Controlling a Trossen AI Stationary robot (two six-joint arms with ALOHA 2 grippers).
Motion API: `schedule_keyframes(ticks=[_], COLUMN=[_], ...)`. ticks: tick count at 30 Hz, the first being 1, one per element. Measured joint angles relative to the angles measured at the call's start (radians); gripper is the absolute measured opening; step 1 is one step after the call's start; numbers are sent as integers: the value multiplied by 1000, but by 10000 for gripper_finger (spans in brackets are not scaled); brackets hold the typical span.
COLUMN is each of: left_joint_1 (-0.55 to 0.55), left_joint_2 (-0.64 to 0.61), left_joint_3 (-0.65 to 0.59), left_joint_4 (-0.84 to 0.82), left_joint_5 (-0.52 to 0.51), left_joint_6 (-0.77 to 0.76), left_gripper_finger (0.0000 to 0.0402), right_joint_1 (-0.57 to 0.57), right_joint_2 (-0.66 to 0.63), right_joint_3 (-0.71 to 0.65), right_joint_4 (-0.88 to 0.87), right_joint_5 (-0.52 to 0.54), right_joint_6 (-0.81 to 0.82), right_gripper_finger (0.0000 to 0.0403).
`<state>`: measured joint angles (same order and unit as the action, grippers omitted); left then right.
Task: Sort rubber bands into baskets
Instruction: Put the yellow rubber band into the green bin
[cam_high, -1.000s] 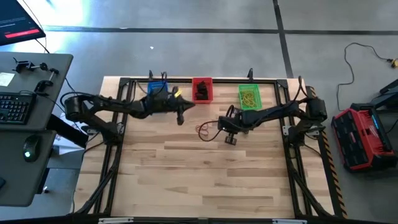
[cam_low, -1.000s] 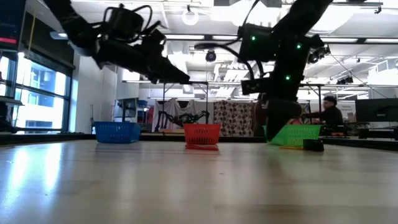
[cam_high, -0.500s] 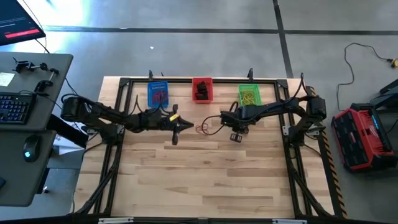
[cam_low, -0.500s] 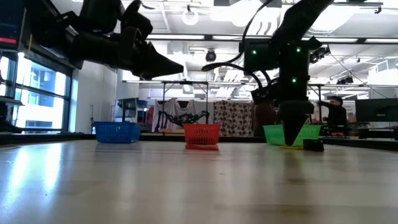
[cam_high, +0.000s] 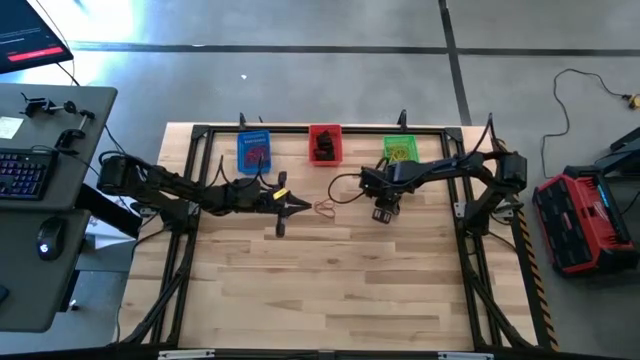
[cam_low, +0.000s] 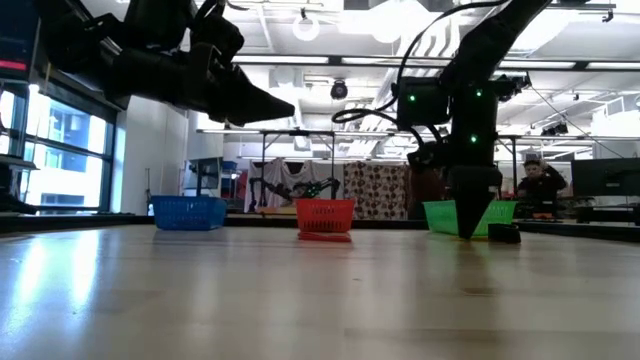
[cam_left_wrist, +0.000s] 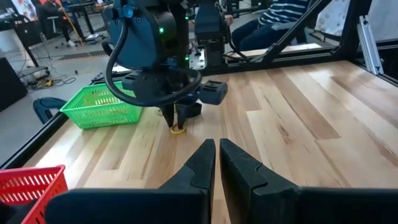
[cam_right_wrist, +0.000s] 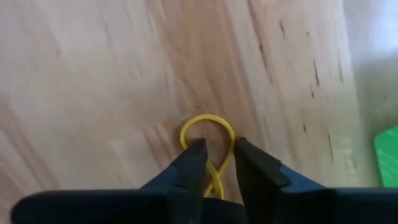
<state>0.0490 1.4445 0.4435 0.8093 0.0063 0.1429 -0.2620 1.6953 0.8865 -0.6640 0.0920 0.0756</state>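
Narrowed fingers of the right gripper (cam_right_wrist: 214, 163) are closing around 1 yellow rubber band (cam_right_wrist: 208, 134) against the table (cam_right_wrist: 93, 74), its loop poking out just ahead of the tips, likely for the green basket (cam_high: 400, 150) just beyond. Left gripper (cam_left_wrist: 216, 163) hovers nearly closed, holding nothing, near loose bands (cam_high: 326, 208). Farther off: 3 baskets, red (cam_high: 325, 144) and blue (cam_high: 254, 151) too.
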Motion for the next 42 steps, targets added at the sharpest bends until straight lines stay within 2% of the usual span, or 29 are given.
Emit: schedule_keyframes(ticks=[7, 12, 29, 33, 42], left_joint_1=[0, 0, 1, 1, 1], left_joint_2=[3, 5, 5, 5, 5], left_joint_3=[0, 0, 0, 0, 0], left_joint_4=[-2, 1, -6, -18, -22], left_joint_5=[0, 0, -20, -23, -21], left_joint_6=[-21, -53, -45, -45, -60], left_gripper_finger=[13, 13, 13, 13, 13], right_joint_1=[0, 0, 28, 43, 52], right_joint_2=[-9, -45, -306, -362, -414], right_joint_3=[-2, -8, -7, -6, -6], right_joint_4=[12, 15, 137, 161, 171], right_joint_5=[-32, -42, -35, 73, 506], right_joint_6=[-50, -57, -32, -6, 58], right_gripper_finger=[6, 7, 0, 0, 0])
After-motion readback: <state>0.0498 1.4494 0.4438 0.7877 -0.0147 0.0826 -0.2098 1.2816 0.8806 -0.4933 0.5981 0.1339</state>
